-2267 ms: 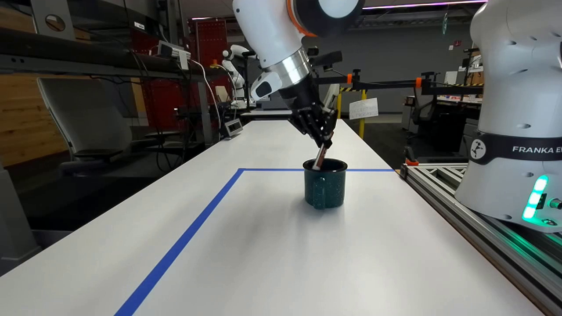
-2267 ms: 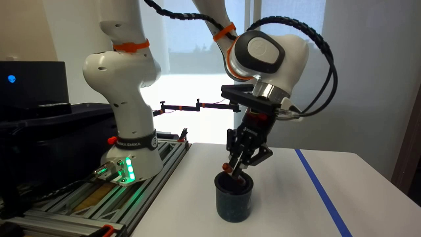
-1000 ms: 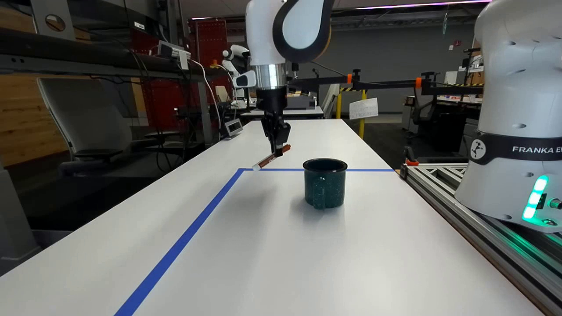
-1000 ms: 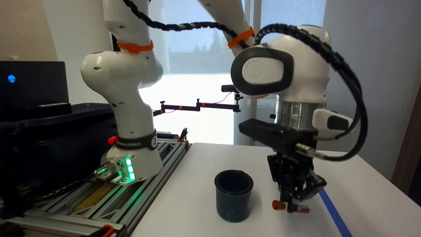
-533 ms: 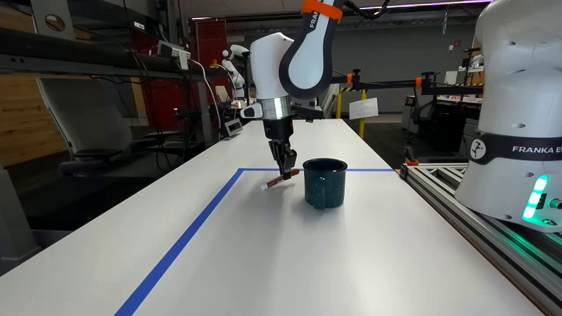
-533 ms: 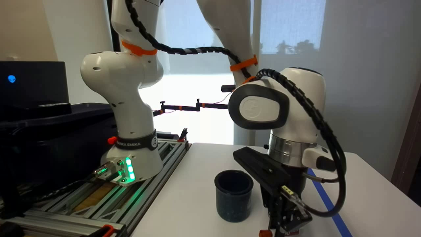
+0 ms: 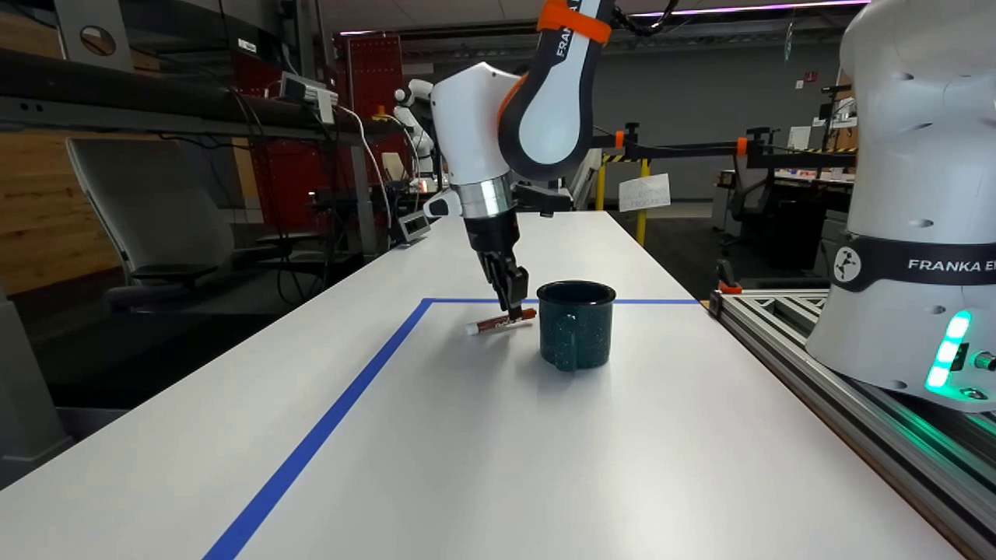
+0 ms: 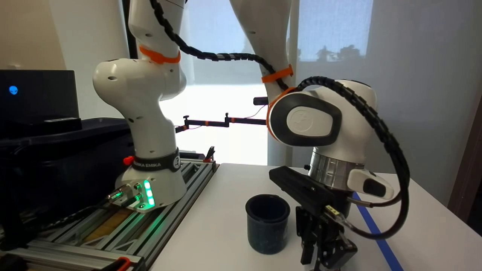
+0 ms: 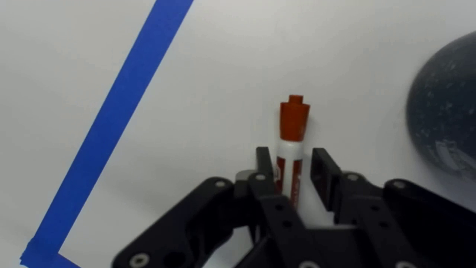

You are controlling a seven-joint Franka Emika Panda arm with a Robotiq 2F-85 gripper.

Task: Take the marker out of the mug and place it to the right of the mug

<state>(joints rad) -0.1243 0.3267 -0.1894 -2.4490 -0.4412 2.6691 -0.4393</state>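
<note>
Orange-red at its cap, the marker (image 9: 290,150) lies outside the mug (image 7: 576,330), just beside it, on the white counter (image 7: 405,467). In the wrist view the hand (image 9: 293,162) stands parted around it, gripping nothing: a clear gap shows between the barrel and the finger (image 9: 322,178) on the mug's side, while the opposite finger sits so close that I cannot tell whether it touches. (The cap end may sit a shade proud of the surface; I am not sure.)

What remains, I judge, is a clean withdrawal. Shifting slightly toward the blue tape (image 9: 108,126) would centre the marker between the fingers and carry the hand away from the mug. Spread evenly, no further than needed, then rise; a round barrel could roll at a nudge.

As for pose, in an exterior view the forearm (image 7: 566,74) slopes down to a bent wrist (image 7: 473,124), and the hand leans, fingertips tucked toward the robot base (image 7: 926,194). Backing out slowly along that slant seems kinder than pulling straight up, which might drag a fingertip along the marker.
</note>
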